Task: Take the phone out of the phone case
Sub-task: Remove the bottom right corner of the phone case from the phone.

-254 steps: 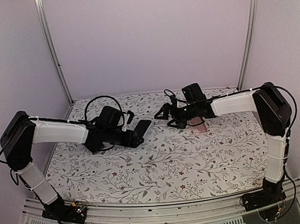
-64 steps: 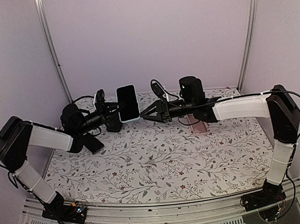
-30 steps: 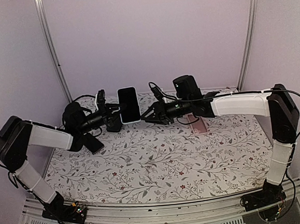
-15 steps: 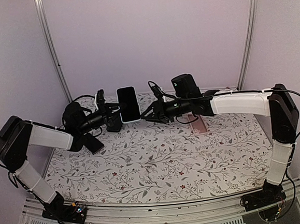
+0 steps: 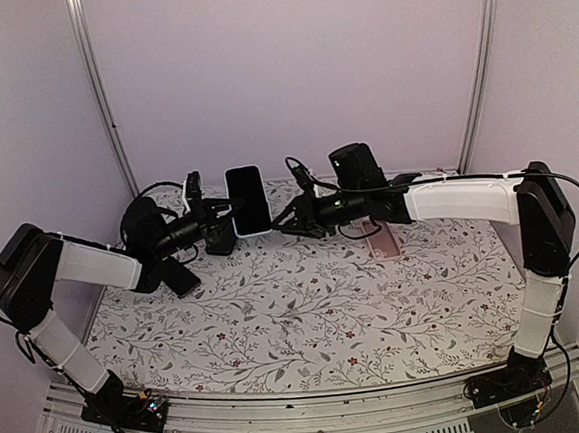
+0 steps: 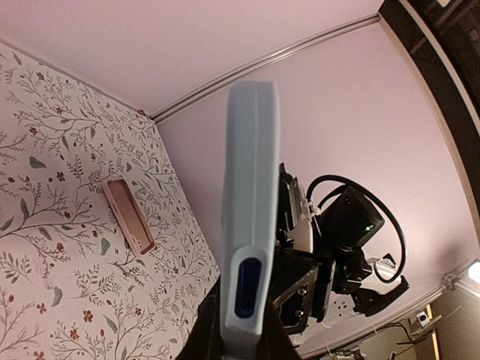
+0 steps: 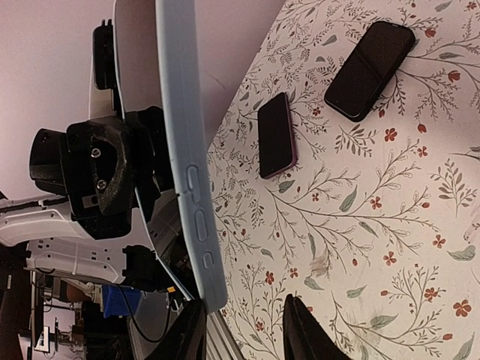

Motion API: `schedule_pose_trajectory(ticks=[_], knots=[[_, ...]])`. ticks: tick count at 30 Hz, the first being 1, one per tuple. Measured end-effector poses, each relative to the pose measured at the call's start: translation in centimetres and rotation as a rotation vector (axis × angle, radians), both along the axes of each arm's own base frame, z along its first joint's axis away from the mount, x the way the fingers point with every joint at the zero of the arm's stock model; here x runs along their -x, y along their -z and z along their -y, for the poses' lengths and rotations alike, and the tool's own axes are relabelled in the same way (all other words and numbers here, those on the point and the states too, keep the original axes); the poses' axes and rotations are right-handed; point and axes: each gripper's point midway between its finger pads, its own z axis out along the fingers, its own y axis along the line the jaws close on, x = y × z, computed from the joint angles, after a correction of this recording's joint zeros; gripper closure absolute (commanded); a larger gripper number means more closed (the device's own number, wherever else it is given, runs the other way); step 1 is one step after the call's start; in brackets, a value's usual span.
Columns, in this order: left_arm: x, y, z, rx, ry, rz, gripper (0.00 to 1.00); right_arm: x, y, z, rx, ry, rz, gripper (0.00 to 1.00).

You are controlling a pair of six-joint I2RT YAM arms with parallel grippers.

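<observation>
Right wrist shows cased phone (image 7: 184, 150) (edge-on) just ahead of right pincer (image 7: 244, 334).

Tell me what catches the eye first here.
A cased phone stands out, held upright in mid-air over the far part of the table and clamped by the left gripper. The partly closed right gripper sits right at its other side. Beneath the right arm, a pink case lies flat on the floral table.
</observation>
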Motion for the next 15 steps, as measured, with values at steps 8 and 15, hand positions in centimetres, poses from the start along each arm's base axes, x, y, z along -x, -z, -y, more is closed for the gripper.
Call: schedule_pose_trajectory(ticks=[8, 15], knots=[[-0.27, -0.01, -0.02, -0.012, -0.024, 0.022, 1.0, -0.58, 0.34, -0.03, 0.001, 0.032, -0.011, 0.64], [-0.35, -0.42, -0.15, -0.013, -0.04, 0.041, 1.0, -0.96, 0.12, -0.03, -0.016, 0.049, -0.017, 0.64]])
